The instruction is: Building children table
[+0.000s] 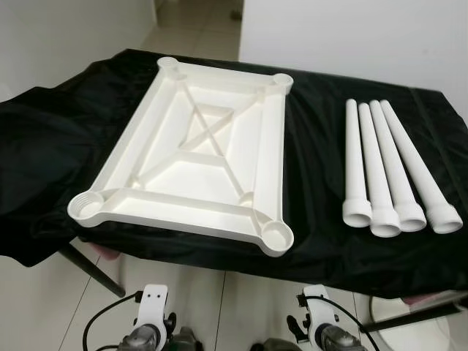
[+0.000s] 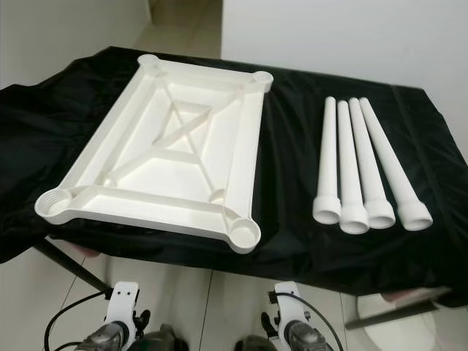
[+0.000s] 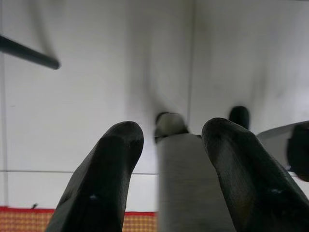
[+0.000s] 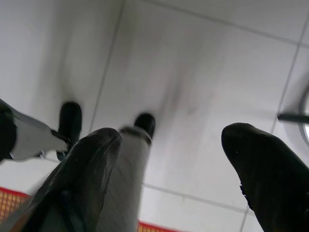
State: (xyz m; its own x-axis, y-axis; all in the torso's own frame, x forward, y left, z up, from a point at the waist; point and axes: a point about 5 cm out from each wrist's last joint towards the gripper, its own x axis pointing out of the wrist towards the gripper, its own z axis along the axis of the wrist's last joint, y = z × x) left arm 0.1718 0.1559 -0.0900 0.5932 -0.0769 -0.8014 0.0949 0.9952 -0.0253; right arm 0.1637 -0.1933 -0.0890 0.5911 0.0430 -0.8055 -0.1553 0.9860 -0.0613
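Both grippers are hanging down low under the near table edge, not touching anything. Left gripper (image 3: 171,159) has its two black fingers (image 3: 104,174) spread apart with nothing between them, just pointing at the white tiled floor (image 3: 96,96). Right gripper (image 4: 169,169) is spread even wider, also empty, aimed at the same tiles. In the head views you only catch the wrists, left arm (image 1: 150,322) and right arm (image 1: 318,322), dangling idle.

Up and ahead of the left gripper, the white plastic tabletop (image 1: 190,153) lies upside down on the black cloth (image 1: 314,146), ribs and corner sockets facing up. Ahead of the right gripper, four white table legs (image 1: 387,168) lie side by side, touching, wide ends toward the robot, apart from the tabletop.
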